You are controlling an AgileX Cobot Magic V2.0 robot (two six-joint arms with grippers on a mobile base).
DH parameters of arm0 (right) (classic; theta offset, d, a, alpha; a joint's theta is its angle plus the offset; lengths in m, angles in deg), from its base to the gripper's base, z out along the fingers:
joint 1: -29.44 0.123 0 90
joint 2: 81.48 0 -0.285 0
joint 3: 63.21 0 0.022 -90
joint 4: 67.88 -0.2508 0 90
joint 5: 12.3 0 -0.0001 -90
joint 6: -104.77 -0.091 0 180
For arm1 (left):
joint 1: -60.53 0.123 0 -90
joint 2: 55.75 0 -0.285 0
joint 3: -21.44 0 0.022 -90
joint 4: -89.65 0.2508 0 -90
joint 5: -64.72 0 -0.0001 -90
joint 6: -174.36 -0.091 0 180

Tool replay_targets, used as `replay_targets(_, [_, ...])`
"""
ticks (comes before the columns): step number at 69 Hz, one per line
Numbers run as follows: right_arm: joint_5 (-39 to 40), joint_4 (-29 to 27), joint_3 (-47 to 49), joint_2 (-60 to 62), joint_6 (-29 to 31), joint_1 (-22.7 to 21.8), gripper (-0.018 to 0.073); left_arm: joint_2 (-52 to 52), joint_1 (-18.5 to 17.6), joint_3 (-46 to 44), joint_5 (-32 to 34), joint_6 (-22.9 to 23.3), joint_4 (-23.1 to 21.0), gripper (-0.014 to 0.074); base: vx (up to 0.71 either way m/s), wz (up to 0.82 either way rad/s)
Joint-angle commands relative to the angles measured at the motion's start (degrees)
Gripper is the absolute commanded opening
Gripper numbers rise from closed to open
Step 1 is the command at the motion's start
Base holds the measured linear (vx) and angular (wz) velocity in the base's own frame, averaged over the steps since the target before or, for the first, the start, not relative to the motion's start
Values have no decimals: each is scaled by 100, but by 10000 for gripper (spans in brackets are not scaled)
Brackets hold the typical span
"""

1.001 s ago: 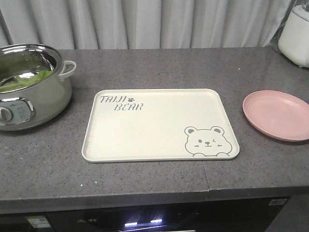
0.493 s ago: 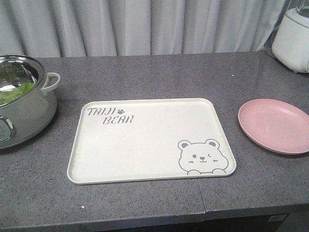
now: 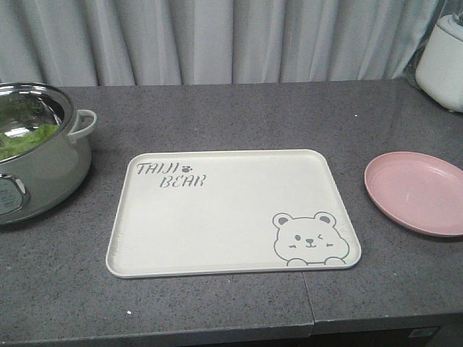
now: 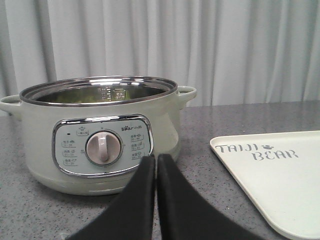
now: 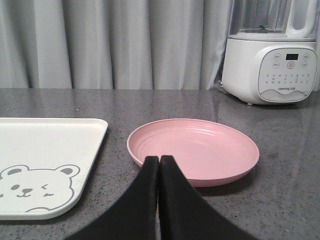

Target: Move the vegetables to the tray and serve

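I log: tray (image 3: pixel 231 217), long axis L-R, bear near-right. Vegetables (image 3: pixel 27 137) in pot (image 3: pixel 51 172), left. Pink plate (image 3: pixel 416 191) right. Left gripper (image 4: pixel 155 159), right gripper (image 5: pixel 159 160): both pinched together, nothing held.

Cream tray (image 3: pixel 231 217) with grey bear print — pink plate (image 3: pixel 416 191), pale green pot (image 4: pixel 40 150), speckled grey counter (image 3: pixel 239 116).

Grey counter (image 3: pixel 239 108): pot (image 3: pixel 43 173), tray (image 3: pixel 231 217), plate (image 3: pixel 416 191), blender (image 3: pixel 443 65)

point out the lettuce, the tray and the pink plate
lettuce (image 3: pixel 25 141), front view, middle of the green leaves
tray (image 3: pixel 231 217), front view, bare middle
pink plate (image 3: pixel 419 191), front view, bare centre
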Motion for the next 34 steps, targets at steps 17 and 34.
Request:
replay_targets(17, [434, 42, -14, -18, 13, -9, -4, -42, -25, 85, 422, 0, -49, -6, 1, 3])
replay_targets(34, [434, 42, -14, -18, 13, -9, -4, -42, -25, 85, 422, 0, -49, -6, 1, 5])
